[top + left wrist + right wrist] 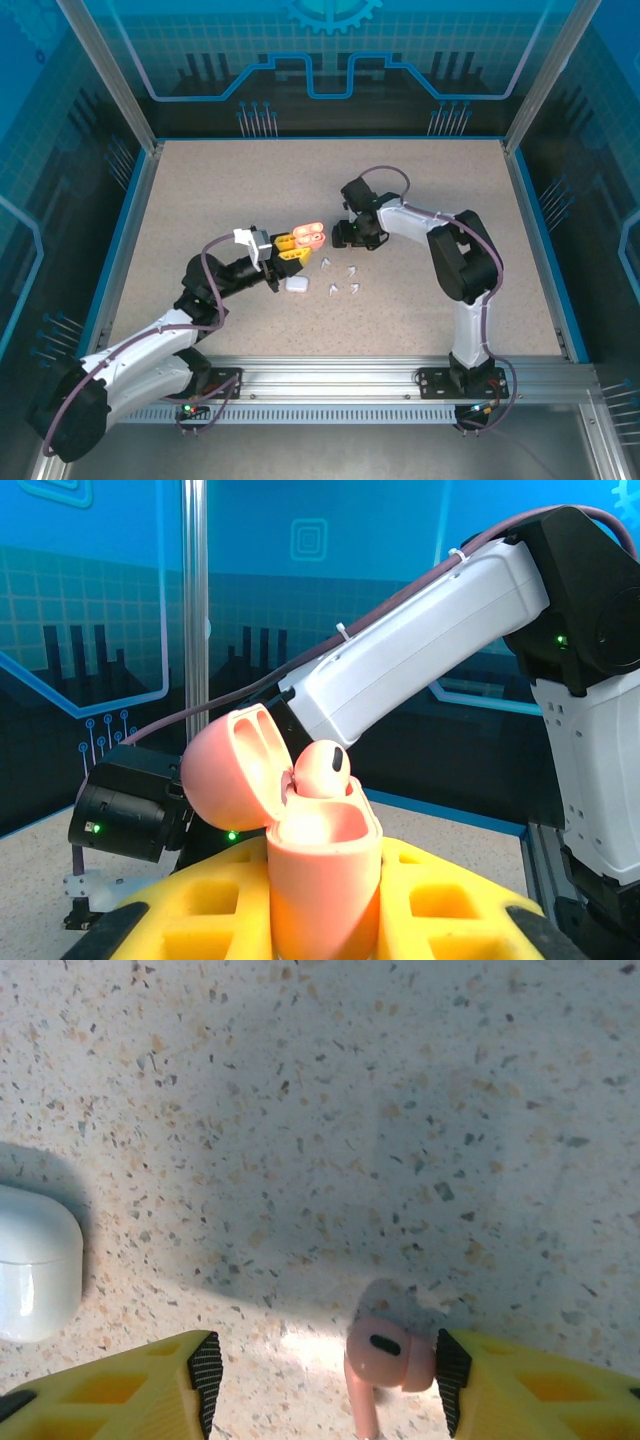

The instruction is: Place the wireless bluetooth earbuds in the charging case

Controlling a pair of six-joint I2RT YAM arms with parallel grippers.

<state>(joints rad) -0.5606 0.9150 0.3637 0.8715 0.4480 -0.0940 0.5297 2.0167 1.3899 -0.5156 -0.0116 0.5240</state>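
My left gripper point(325, 910) is shut on the salmon-pink charging case point(325, 865), holding it upright between yellow fingers point(200, 905). Its lid point(225, 770) is swung open and one pink earbud point(320, 770) sits in a socket. From above, the case point(310, 235) hangs just left of my right gripper point(347, 236). My right gripper point(328, 1375) is open, straddling a second pink earbud point(385, 1355) that lies on the table. The right pad point(452, 1380) touches that earbud; the left pad point(205, 1380) stands well apart. Several white earbuds point(352, 270) lie loose on the table.
A shut white case point(298, 286) lies by the left gripper, and again at the left edge as the white case point(35, 1275). The speckled table point(450, 200) is bordered by a blue rim and metal frame posts. The right arm point(420, 650) reaches across behind the pink case.
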